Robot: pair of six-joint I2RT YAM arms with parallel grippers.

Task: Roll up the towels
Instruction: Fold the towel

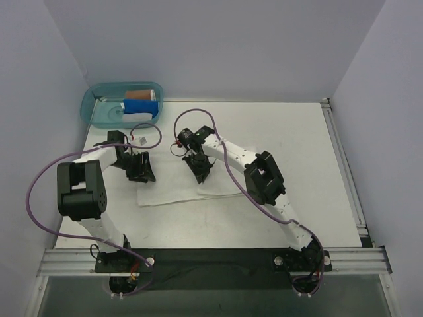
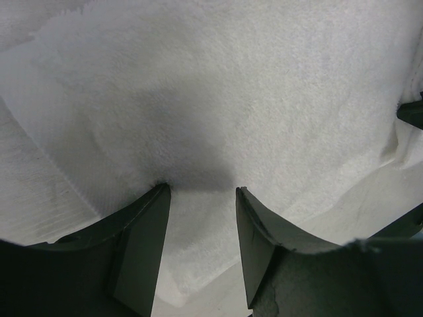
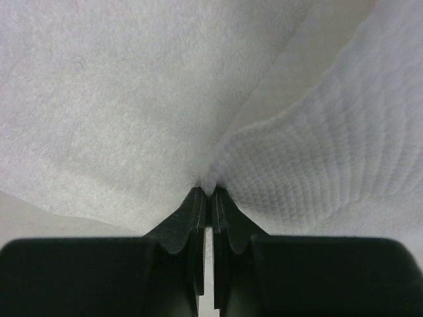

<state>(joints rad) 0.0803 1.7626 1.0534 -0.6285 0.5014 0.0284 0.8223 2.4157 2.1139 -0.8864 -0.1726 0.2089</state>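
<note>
In the overhead view both arms are covering part of the white towel [image 1: 173, 190], so bits of its far edge are hiding under the black wrist housings, and the wrist views are cropping it to bare terry with no outline. The left gripper [image 1: 141, 173] is sitting with its jaws partly apart, tips pressing down into the cloth with nothing clamped between them; its fingers [image 2: 142, 251] are blocking the fabric beneath. The right gripper [image 3: 205, 190] is pinching a raised fold of the towel between fully closed jaws. The towel is lying flat on the table [image 1: 297, 152] between the two arms, its long axis running left to right, with the right end sitting slightly farther from the bases. Beyond it, the contents of the blue bin [image 1: 99, 109] are showing only in part.
</note>
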